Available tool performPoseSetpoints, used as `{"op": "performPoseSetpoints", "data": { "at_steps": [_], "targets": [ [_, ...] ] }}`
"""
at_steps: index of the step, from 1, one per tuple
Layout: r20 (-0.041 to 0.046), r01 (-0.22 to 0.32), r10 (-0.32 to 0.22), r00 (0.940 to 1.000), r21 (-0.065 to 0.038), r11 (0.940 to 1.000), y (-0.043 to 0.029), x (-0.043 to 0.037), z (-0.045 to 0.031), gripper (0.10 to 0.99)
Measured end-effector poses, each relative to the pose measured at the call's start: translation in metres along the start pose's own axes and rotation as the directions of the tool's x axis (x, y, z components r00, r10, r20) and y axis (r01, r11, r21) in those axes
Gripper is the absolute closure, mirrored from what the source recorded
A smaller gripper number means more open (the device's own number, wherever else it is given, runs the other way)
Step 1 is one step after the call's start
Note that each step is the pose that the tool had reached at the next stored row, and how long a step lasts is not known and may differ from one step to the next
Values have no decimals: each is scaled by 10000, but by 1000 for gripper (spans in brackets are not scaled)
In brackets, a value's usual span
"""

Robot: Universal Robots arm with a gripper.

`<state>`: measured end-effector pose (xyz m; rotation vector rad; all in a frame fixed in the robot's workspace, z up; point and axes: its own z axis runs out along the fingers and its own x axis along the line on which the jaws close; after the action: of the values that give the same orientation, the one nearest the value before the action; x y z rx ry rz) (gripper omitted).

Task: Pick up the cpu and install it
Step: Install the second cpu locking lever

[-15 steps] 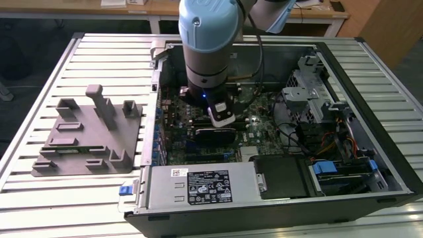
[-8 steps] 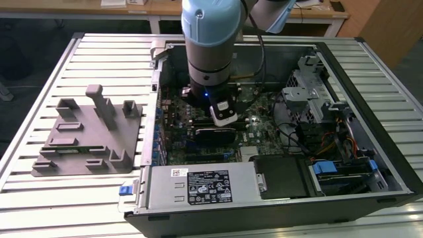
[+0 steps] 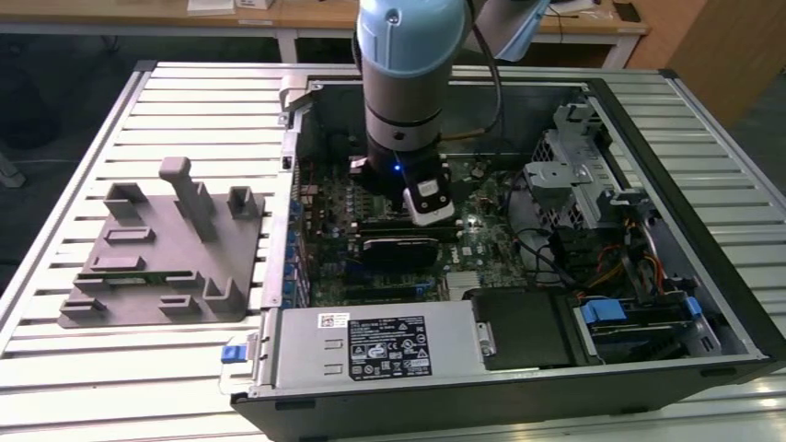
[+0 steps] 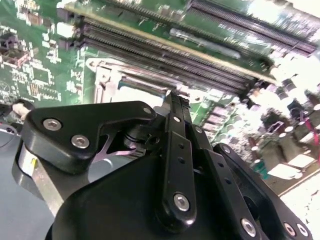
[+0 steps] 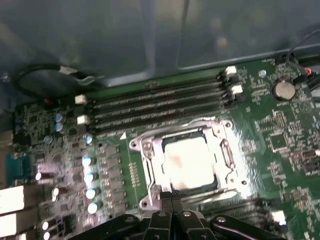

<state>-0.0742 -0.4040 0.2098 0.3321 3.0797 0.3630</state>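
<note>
Black end effector, fingertips pressed together and empty, poised at flat silver-topped square cpu in its socket; seating should be level.

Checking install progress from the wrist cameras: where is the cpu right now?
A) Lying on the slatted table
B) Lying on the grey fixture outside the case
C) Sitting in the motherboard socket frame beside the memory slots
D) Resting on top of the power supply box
C: in the first wrist view the cpu lies inside the metal socket frame, just below the memory slots, with the gripper at its edge.

Slatted table, case, fixture
</note>
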Motion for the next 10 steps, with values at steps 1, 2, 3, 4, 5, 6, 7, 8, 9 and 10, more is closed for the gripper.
{"op": "performPoseSetpoints", "data": {
  "at_steps": [1, 2, 3, 4, 5, 6, 7, 8, 9, 10],
  "targets": [
    [6, 2, -2, 10000, 30, 10000, 25, -4, 6, 980],
    [16, 5, -5, 10000, 75, 10000, 47, -11, 12, 980],
    [28, 8, -8, 10000, 125, 9999, 65, -21, 17, 980],
    [39, 11, -11, 10000, 182, 9998, 81, -32, 21, 980],
    [50, 12, -13, 10000, 238, 9997, 98, -42, 25, 980],
    [70, 16, -19, 10000, 327, 9995, 133, -64, 35, 980],
    [80, 18, -21, 10000, 375, 9993, 152, -75, 40, 980],
    [89, 19, -23, 10000, 423, 9991, 172, -85, 45, 980],
    [98, 21, -25, 9999, 471, 9989, 193, -95, 50, 980],
    [109, 22, -28, 9999, 514, 9987, 214, -106, 57, 980]
  ]
}}
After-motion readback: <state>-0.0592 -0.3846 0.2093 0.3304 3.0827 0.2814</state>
